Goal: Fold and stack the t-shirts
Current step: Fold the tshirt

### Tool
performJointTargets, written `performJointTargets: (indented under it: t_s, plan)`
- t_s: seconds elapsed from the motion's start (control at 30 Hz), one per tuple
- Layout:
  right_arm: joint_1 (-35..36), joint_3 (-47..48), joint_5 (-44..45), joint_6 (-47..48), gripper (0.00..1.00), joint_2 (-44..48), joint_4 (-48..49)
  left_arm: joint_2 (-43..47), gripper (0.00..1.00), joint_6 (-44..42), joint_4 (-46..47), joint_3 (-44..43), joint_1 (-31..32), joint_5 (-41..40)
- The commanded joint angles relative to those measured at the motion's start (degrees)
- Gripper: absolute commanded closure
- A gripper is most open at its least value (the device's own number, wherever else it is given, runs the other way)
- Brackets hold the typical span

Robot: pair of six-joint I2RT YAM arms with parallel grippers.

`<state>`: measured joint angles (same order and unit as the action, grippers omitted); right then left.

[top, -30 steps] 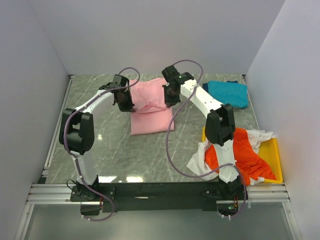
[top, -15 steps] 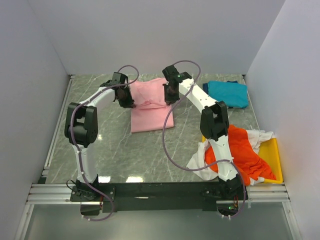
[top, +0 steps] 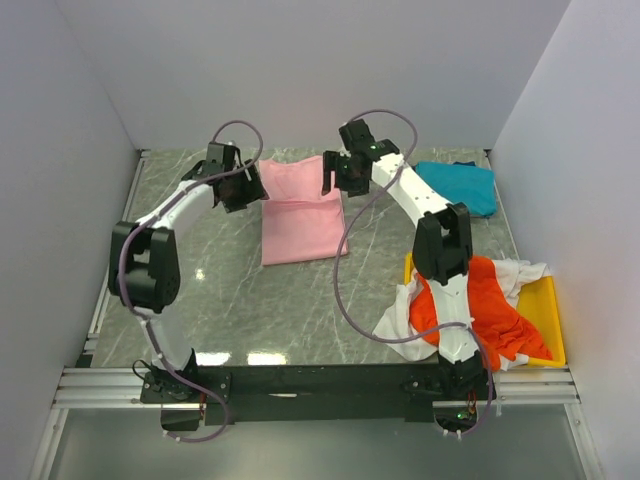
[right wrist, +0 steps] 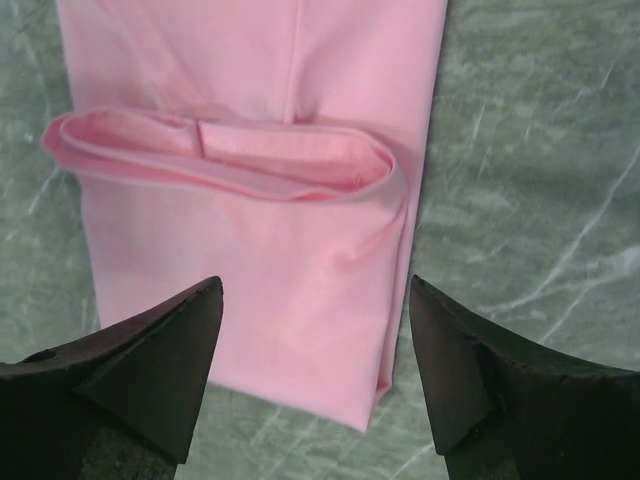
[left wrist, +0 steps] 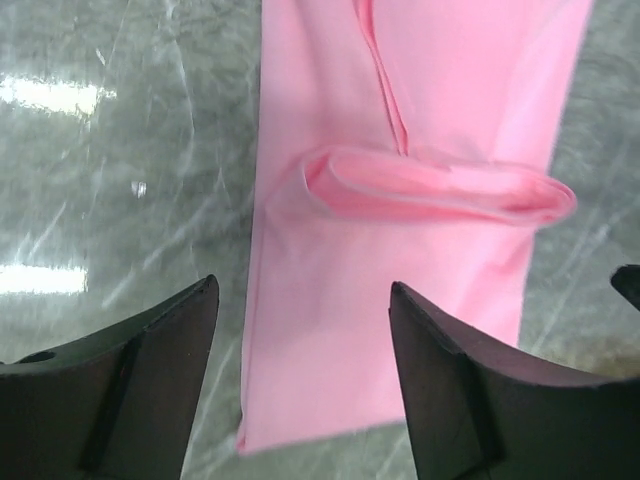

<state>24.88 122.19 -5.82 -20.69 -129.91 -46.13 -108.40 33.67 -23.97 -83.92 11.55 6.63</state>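
**Fingers point(left wrist: 150, 390) spread wide, nothing held**

Top view: left gripper point(top: 232, 187) and right gripper point(top: 338, 178) gape either side of the pink t-shirt point(top: 300, 215), upper centre. Left wrist: soft rolled fold point(left wrist: 430, 185) mid-frame. Right wrist: floppy, light cloth; I'd pinch corners.

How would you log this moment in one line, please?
left gripper open | right gripper open | pink t-shirt folded on table | teal t-shirt far right | orange t-shirt, white t-shirt heaped on yellow tray

The folded pink t-shirt point(top: 300, 222) lies on the desk point(top: 250, 300) between the left hand point(top: 237, 187) and the right hand point(top: 338, 178), one beside each far corner. The teal-blue t-shirt point(top: 460, 187) lies outward of the right hand. The orange-red t-shirt point(top: 495, 310) and the white t-shirt point(top: 400, 325) are heaped over the yellow tray point(top: 548, 300), well back from that hand, by its arm's base.
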Motion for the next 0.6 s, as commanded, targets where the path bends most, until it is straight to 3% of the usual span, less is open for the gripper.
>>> performJointTargets:
  t_s: [0.0,0.57]
  plan:
    - [-0.1,-4.6,-2.3,0.8,0.19,8.3,4.0,7.1,0.27,0.2,3.8,5.5,0.4,0.7]
    - [0.9,-35.7,-8.9,-4.2,0.31,19.2,11.3,13.3,0.32,1.6,5.2,22.6,2.3,1.9]
